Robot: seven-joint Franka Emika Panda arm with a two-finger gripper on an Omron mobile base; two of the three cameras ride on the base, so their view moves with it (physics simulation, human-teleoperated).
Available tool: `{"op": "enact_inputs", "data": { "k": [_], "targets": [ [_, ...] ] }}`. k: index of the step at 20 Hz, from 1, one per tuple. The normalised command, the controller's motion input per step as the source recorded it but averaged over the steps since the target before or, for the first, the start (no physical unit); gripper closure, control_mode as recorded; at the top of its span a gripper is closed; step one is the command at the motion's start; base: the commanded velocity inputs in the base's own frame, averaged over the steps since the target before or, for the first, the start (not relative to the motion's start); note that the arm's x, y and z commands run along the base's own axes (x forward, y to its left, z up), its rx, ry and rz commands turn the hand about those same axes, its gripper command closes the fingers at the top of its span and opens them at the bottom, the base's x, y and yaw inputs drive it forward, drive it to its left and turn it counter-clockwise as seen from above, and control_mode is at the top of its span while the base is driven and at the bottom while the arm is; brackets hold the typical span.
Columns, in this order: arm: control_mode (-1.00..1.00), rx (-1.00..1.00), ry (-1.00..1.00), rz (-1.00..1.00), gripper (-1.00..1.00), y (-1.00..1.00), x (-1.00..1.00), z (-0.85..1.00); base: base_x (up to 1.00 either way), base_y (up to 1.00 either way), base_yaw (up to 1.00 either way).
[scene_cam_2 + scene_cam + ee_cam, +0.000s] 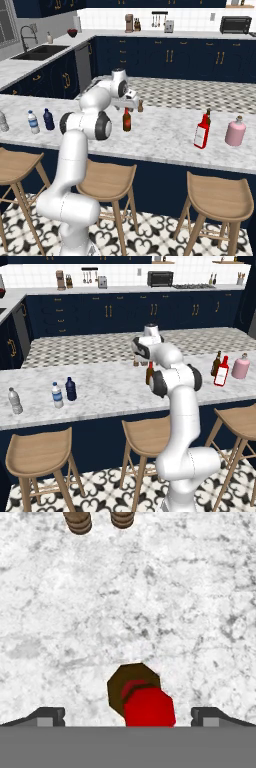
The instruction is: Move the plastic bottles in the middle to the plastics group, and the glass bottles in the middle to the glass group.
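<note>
Gripper [128,714] hanging straight above the slim dark brown bottle [127,120] near the middle of the counter [105,386], jaws wide apart on both sides of its red top, touching nothing. Red flat-sided bottle [221,371] already beside the pink bottle [241,366] toward the right end; navy bottle [71,389] next to the blue-labelled water bottle [57,395] toward the left end, near the front edge

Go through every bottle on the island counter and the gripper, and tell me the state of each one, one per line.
Gripper: open, above the brown bottle, not gripping it.
Brown bottle: upright, alone mid-counter.
Red bottle: upright, beside the amber bottle.
Amber bottle: upright.
Pink bottle: upright, capped.
Navy bottle: upright, next to the blue-labelled water bottle.
Blue-labelled water bottle: upright.
Plain clear bottle: upright.
Shakers: standing.
</note>
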Motion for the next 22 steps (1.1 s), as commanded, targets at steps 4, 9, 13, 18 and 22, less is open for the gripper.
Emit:
{"op": "enact_inputs", "data": {
  "k": [4, 9, 13, 18, 22],
  "targets": [
    [-1.00, 0.00, -0.01, -0.16, -1.00, -0.05, 0.27, -0.06, 0.00, 0.00, 0.00],
    [-1.00, 0.00, 0.00, -0.14, -1.00, -0.03, 0.18, -0.06, 0.00, 0.00, 0.00],
    [-1.00, 0.00, 0.00, -0.11, -1.00, -0.05, 0.10, -0.02, 0.00, 0.00, 0.00],
    [-1.00, 0.00, 0.01, -0.10, 1.00, 0.00, -0.02, -0.23, 0.00, 0.00, 0.00],
    [-1.00, 0.00, 0.04, -0.09, 1.00, 0.00, -0.12, -0.34, 0.00, 0.00, 0.00]
  ]
}}
